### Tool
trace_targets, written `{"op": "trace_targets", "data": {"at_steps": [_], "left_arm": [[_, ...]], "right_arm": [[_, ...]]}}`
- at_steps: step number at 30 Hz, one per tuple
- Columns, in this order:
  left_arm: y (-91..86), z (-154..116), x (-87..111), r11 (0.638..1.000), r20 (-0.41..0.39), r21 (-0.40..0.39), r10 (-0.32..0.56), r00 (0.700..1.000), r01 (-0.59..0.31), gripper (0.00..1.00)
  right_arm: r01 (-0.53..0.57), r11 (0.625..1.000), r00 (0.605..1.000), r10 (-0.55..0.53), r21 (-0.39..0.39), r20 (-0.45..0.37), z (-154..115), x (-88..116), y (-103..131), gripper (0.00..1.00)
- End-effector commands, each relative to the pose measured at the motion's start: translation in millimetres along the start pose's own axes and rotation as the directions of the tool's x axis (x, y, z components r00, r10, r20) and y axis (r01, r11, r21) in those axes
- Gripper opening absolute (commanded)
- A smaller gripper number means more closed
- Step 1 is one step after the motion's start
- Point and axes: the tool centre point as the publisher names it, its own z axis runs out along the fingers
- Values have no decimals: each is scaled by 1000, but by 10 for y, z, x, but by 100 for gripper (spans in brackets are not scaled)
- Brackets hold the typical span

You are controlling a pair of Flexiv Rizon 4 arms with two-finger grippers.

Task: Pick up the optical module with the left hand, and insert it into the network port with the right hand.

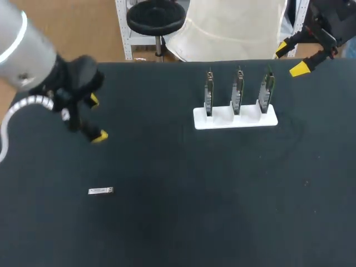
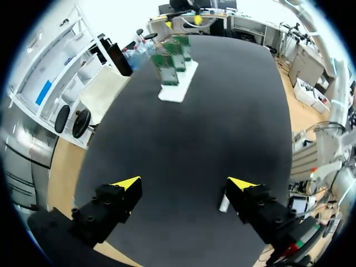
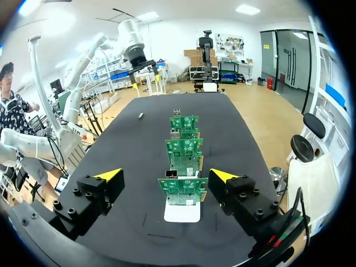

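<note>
You have one module (image 1: 100, 191) lying flat on the black table (image 1: 178, 222), well apart from the left gripper (image 1: 97, 118) and on its own side of the table. Its long axis runs side to side, parallel to the row of boards; you cannot tell which end is the plug. Any print on its pale face is too small to read. Three green boards (image 1: 238, 92) stand upright in one white holder (image 1: 235, 118). In the right wrist view, a small metal port (image 3: 172, 174) shows at the top edge of the nearest board. Both grippers are spread wide and hold nothing. In the left wrist view the module (image 2: 224, 203) lies just beside one finger. The right gripper (image 1: 290, 58) hangs beyond the holder's far right end.
</note>
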Motion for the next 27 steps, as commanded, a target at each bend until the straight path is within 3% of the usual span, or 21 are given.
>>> {"op": "trace_targets", "data": {"at_steps": [1, 3, 9, 13, 22, 27], "left_arm": [[-194, 84, 242, 1000, 10, -27, 3, 1000, -3, 100], [-251, 142, 323, 1000, -30, -11, 11, 999, -11, 100], [-356, 259, 490, 999, -20, 46, -17, 1000, 18, 100], [-432, 379, 556, 995, -57, 96, 20, 998, -15, 100], [-522, 505, 617, 983, -100, 164, 105, 990, -87, 100], [-584, 549, 632, 982, -93, 176, 88, 992, -71, 100]], "right_arm": [[1, 1000, 1000, -1, -5, 2, -5, 3, -22, 100], [1, 1000, 1000, -1, -5, 2, -5, 3, -22, 100], [1, 1000, 1000, -1, -5, 2, -5, 3, -22, 100], [1, 1000, 1000, -1, -5, 2, -5, 3, -22, 100], [1, 1000, 1000, -1, -5, 2, -5, 3, -22, 100], [1, 1000, 1000, -1, -5, 2, -5, 3, -22, 100]]}}
